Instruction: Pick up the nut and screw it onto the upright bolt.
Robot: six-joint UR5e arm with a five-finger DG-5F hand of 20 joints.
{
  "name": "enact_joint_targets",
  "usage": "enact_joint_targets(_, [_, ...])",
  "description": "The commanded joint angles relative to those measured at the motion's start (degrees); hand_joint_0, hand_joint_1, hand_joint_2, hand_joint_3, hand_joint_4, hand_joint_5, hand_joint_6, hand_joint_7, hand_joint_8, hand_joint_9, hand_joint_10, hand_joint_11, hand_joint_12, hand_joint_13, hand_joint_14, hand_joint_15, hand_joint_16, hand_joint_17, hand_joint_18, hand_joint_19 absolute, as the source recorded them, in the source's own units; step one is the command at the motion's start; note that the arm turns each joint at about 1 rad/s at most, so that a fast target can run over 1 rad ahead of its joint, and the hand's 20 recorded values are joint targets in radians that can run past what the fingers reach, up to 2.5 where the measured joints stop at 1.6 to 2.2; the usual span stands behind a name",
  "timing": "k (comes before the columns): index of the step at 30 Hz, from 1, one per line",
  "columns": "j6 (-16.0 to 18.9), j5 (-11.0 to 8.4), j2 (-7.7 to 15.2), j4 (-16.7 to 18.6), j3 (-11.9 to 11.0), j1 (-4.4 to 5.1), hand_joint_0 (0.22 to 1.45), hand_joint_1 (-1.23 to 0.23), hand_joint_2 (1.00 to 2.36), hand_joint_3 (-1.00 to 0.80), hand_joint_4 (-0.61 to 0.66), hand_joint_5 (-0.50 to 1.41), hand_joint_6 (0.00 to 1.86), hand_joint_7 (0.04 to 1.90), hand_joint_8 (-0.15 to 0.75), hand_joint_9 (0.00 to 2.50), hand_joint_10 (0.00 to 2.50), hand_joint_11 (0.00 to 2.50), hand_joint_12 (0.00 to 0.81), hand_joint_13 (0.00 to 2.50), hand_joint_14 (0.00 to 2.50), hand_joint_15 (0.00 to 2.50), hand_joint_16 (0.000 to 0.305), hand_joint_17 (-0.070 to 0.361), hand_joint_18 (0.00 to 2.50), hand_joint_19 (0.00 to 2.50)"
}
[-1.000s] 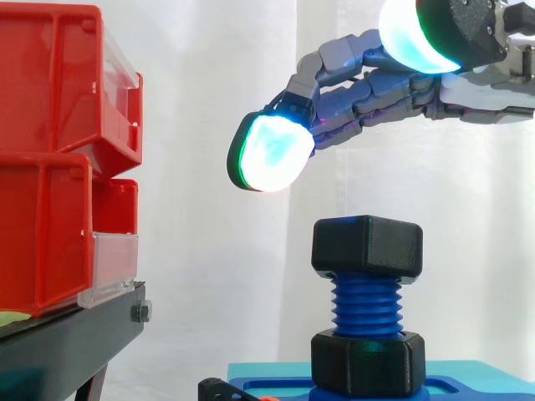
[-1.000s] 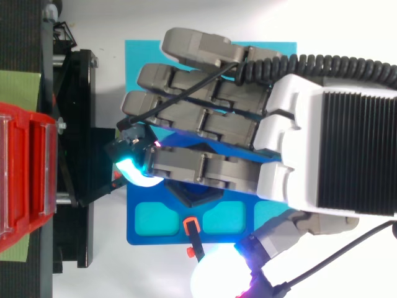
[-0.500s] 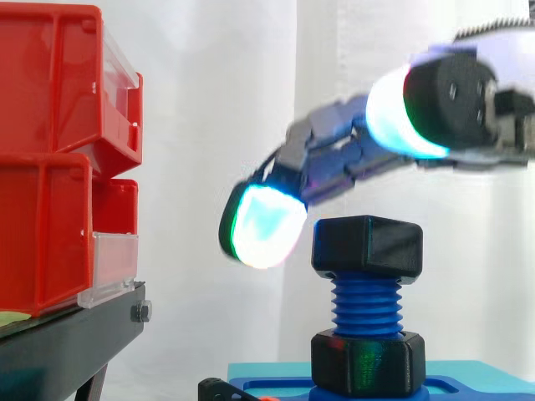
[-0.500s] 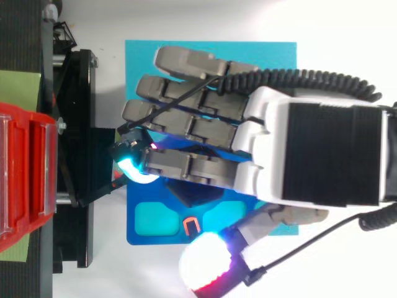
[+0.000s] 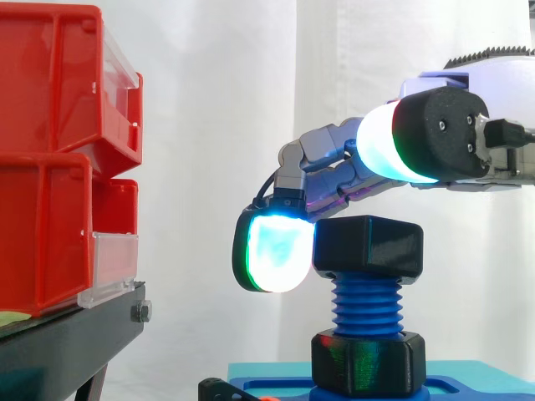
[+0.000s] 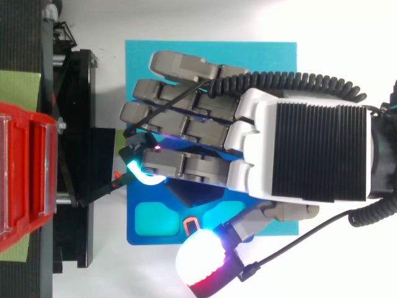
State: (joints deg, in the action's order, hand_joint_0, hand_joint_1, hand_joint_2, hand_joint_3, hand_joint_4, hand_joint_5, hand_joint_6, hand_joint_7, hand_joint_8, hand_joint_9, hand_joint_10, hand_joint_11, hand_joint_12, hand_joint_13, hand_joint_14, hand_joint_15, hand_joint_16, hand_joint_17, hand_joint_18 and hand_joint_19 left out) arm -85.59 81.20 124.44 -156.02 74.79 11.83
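The hand [image 6: 298, 149] hovers palm-down over the nut [image 5: 368, 245], its fingers lying close side by side and bending downward at their ends. One glowing fingertip [image 5: 274, 255] hangs just beside the nut's far face (whether it actually touches I cannot tell). The thumb [image 5: 380, 142] sits higher, above the nut and off to the hand's side, so nothing is pinched. The black nut sits directly under the fingers, on top of the upright blue bolt [image 5: 366, 305], with bare thread between it and a black collar [image 5: 368, 363] lower down. Beneath the palm lies the blue base plate [image 6: 133, 236] on a cyan mat [image 6: 186, 49]; beyond the fingertips stand the red bins [image 5: 50, 167] on their black stand [image 5: 75, 342].
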Motion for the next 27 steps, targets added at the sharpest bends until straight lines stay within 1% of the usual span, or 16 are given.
enact_joint_targets(1, [-0.01, 0.1, 0.01, 0.02, 0.0, -0.06, 0.48, -0.08, 1.0, -0.5, 0.2, -0.09, 0.5, 1.19, 0.222, 0.43, 0.0, 0.0, 0.284, 0.43, 0.0, 0.0, 0.032, 0.071, 0.14, 0.0])
enact_joint_targets(5, [-0.1, 0.1, 0.01, -0.25, 0.0, -0.5, 0.48, -0.09, 1.0, -0.5, 0.17, -0.08, 0.5, 1.27, 0.225, 0.44, 0.0, 0.0, 0.283, 0.44, 0.0, 0.0, 0.03, 0.068, 0.15, 0.0])
enact_joint_targets(9, [-0.1, 0.19, 0.01, -0.25, 0.0, -1.2, 0.49, -0.1, 1.0, -0.5, 0.15, -0.07, 0.5, 1.37, 0.229, 0.46, 0.0, 0.0, 0.278, 0.46, 0.0, 0.0, 0.03, 0.067, 0.16, 0.0])
enact_joint_targets(10, [-0.27, 0.89, 0.01, -0.25, 0.0, -1.73, 0.49, -0.1, 1.0, -0.5, 0.16, -0.07, 0.5, 1.39, 0.231, 0.47, 0.0, 0.0, 0.276, 0.46, 0.0, 0.0, 0.029, 0.066, 0.16, 0.0])
enact_joint_targets(13, [-0.45, 1.59, 0.01, 0.02, 0.0, -2.25, 0.49, -0.1, 1.0, -0.5, 0.15, -0.06, 0.5, 1.44, 0.234, 0.49, 0.0, 0.0, 0.275, 0.49, 0.0, 0.0, 0.029, 0.065, 0.18, 0.0])
enact_joint_targets(15, [-0.54, 2.56, 0.01, 0.02, 0.0, -2.96, 0.49, -0.11, 1.0, -0.5, 0.15, -0.05, 0.5, 1.46, 0.235, 0.5, 0.0, 0.0, 0.272, 0.49, 0.0, 0.0, 0.028, 0.064, 0.19, 0.0])
enact_joint_targets(16, [-0.63, 2.74, 0.01, -0.07, 0.0, -3.13, 0.49, -0.11, 1.0, -0.5, 0.15, -0.05, 0.5, 1.48, 0.237, 0.51, 0.0, 0.0, 0.268, 0.5, 0.0, 0.0, 0.028, 0.064, 0.2, 0.0])
enact_joint_targets(18, [-0.8, 3.18, -0.08, -0.25, 0.0, -3.48, 0.49, -0.11, 1.0, -0.5, 0.15, -0.05, 0.5, 1.48, 0.237, 0.52, 0.0, 0.0, 0.266, 0.51, 0.0, 0.0, 0.028, 0.063, 0.21, 0.0])
enact_joint_targets(20, [-1.24, 3.79, 0.01, -0.25, -0.08, -4.19, 0.49, -0.11, 1.0, -0.5, 0.16, -0.04, 0.5, 1.48, 0.238, 0.53, 0.0, 0.0, 0.266, 0.51, 0.0, 0.0, 0.028, 0.062, 0.21, 0.0])
enact_joint_targets(21, [-1.42, 3.97, -0.08, -0.25, 0.0, -4.28, 0.49, -0.11, 1.0, -0.5, 0.16, -0.04, 0.5, 1.48, 0.239, 0.53, 0.0, 0.0, 0.266, 0.51, 0.0, 0.0, 0.028, 0.062, 0.21, 0.0])
enact_joint_targets(23, [-1.86, 4.58, 0.01, -0.25, 0.0, -4.89, 0.49, -0.11, 1.0, -0.5, 0.16, -0.04, 0.5, 1.48, 0.241, 0.54, 0.0, 0.0, 0.263, 0.52, 0.0, 0.0, 0.028, 0.062, 0.21, 0.0])
enact_joint_targets(26, [-2.03, 4.93, 0.01, -0.33, 0.0, -5.24, 0.49, -0.11, 1.0, -0.5, 0.16, -0.04, 0.5, 1.47, 0.242, 0.55, 0.0, 0.0, 0.261, 0.52, 0.0, 0.0, 0.027, 0.062, 0.22, 0.0])
enact_joint_targets(27, [-2.03, 5.29, 0.01, -0.33, 0.0, -5.59, 0.49, -0.11, 1.0, -0.5, 0.17, -0.04, 0.5, 1.42, 0.241, 0.55, 0.0, 0.0, 0.26, 0.52, 0.0, 0.0, 0.027, 0.061, 0.22, 0.0])
